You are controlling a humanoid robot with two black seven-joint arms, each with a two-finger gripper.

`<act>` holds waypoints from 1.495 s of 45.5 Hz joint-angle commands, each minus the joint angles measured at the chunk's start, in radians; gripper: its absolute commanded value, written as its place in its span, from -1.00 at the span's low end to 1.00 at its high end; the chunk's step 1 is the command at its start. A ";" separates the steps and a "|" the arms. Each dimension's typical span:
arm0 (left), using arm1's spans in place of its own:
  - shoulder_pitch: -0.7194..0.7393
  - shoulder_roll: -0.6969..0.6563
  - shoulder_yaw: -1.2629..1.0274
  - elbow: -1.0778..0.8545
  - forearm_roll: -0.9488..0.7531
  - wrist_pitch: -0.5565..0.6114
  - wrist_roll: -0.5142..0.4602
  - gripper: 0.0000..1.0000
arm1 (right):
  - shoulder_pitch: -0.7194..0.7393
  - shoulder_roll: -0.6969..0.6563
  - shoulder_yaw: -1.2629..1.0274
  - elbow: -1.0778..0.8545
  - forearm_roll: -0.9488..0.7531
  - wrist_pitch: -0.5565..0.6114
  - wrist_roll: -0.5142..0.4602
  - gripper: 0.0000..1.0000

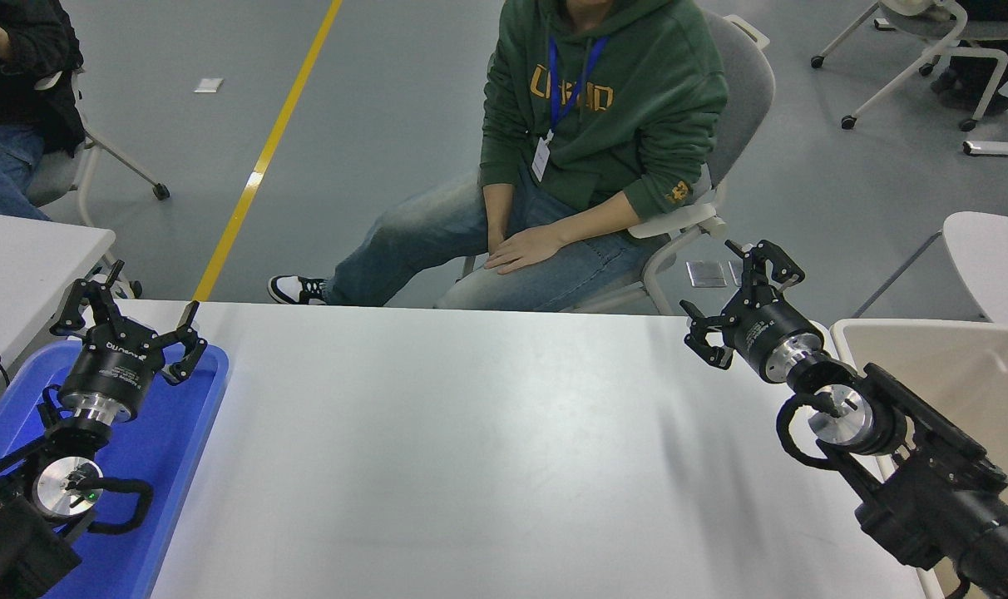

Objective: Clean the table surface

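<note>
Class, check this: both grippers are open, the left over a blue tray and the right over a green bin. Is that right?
Not quite. The head view shows the bin is beige, not green. The rest holds: the left gripper is open over the blue tray, and the right gripper is open.

White table surface (487,449); blue tray (180,433) apparently resting at left edge.

Left pincer (127,312) parked, spread; right pincer (741,299) raised, spread
</note>
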 commanded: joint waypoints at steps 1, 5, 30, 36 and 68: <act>0.000 0.000 0.000 0.000 0.000 0.000 0.000 1.00 | -0.002 -0.013 -0.001 0.002 0.000 0.001 0.000 1.00; 0.000 0.000 0.000 0.000 0.000 0.000 0.000 1.00 | 0.000 -0.019 -0.001 0.000 0.000 0.001 0.000 1.00; 0.000 0.000 0.000 0.000 0.000 0.000 0.000 1.00 | -0.002 -0.019 -0.001 0.000 0.000 -0.001 0.000 1.00; 0.000 0.000 0.000 0.000 0.000 0.000 0.000 1.00 | -0.002 -0.020 -0.001 0.000 0.000 -0.001 0.000 1.00; 0.000 0.000 0.000 0.000 0.000 0.000 0.000 1.00 | -0.006 -0.020 0.001 0.000 0.000 -0.001 0.000 1.00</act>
